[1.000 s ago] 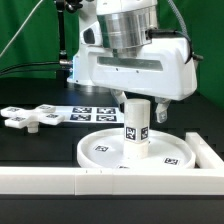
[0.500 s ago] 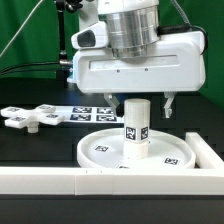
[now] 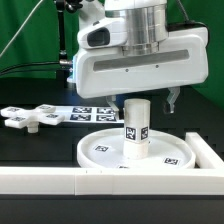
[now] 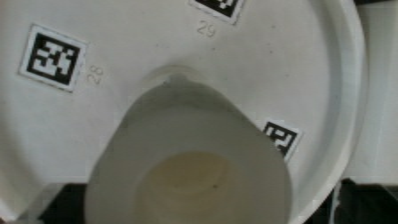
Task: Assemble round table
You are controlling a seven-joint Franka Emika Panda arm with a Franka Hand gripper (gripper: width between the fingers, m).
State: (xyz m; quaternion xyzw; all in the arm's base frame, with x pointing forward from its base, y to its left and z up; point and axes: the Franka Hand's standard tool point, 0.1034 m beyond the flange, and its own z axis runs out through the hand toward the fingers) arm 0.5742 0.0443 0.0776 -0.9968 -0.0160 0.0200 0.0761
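The large round rimmed disc point(image 3: 100, 150) lies flat on the black table. The short cylindrical post point(image 3: 136, 130) stands upright at its middle, with a tag on its side. My gripper point(image 3: 143, 102) hangs right above the post's top, open. One finger point(image 3: 113, 102) is on each side of the post, and neither touches it. In the wrist view I look down on the post's round top point(image 4: 187, 165) and the tagged disc point(image 4: 160, 50); my fingers show only as dark corners. The cross-shaped piece point(image 3: 30, 118) lies at the exterior view's left.
The marker board point(image 3: 95, 113) lies behind the disc. The long white border wall point(image 3: 60, 181) runs along the front and turns back at the exterior view's right point(image 3: 210, 152), close to the disc's rim.
My hand has turned about its vertical axis above the post. The fingers now stand wide on both sides of the post top. Post, disc and cross piece have not moved.
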